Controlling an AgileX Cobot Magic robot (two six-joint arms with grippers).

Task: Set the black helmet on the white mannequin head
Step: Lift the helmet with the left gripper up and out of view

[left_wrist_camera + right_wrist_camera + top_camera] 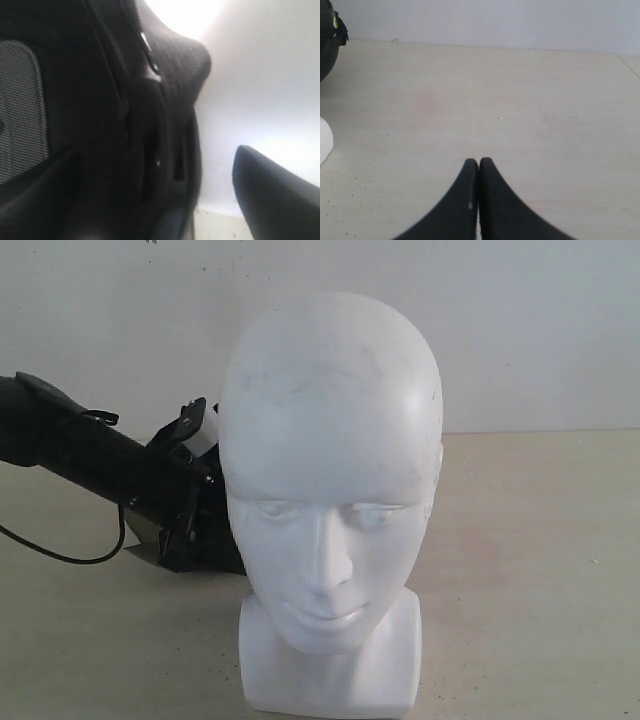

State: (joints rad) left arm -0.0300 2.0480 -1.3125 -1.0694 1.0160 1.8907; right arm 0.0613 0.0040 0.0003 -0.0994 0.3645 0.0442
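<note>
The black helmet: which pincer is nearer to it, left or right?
Left. The left pincer stands open astride the padded rim of the black helmet; the right pincer is shut above the table, well away from the helmet.

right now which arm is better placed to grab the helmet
Left: the left gripper is open at the padded rim of the black helmet, behind the white mannequin head. The right gripper is shut over the table, farther away.

Pale, lightly speckled table [540, 540] here, running back to a white wall [540, 330]. The white mannequin head [330, 490] stands upright on its blocky base, close to the camera. The black helmet [326, 50] shows behind it; whether it rests on the table is unclear.
</note>
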